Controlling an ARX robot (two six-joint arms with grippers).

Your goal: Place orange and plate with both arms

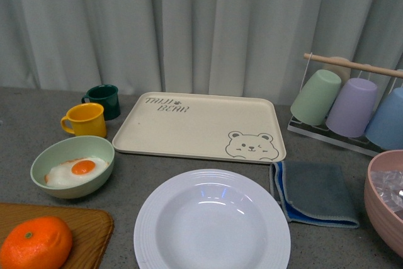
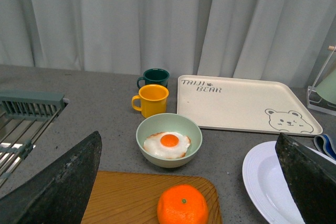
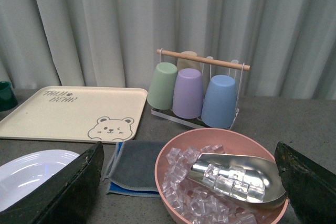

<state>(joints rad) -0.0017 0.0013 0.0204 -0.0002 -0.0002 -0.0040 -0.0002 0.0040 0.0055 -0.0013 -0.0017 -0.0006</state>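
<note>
The orange lies on a wooden board at the front left; in the left wrist view the orange sits between my left gripper's fingers, ahead of them. The white deep plate rests on the table at the front centre and is empty; part of it shows in the left wrist view and in the right wrist view. My left gripper is open and empty above the board. My right gripper is open and empty above a pink bowl. Neither arm shows in the front view.
A cream bear tray lies behind the plate. A pale green bowl with a fried egg, a yellow mug and a dark green mug stand left. A grey cloth, a pink bowl of ice with a metal scoop and a cup rack stand right.
</note>
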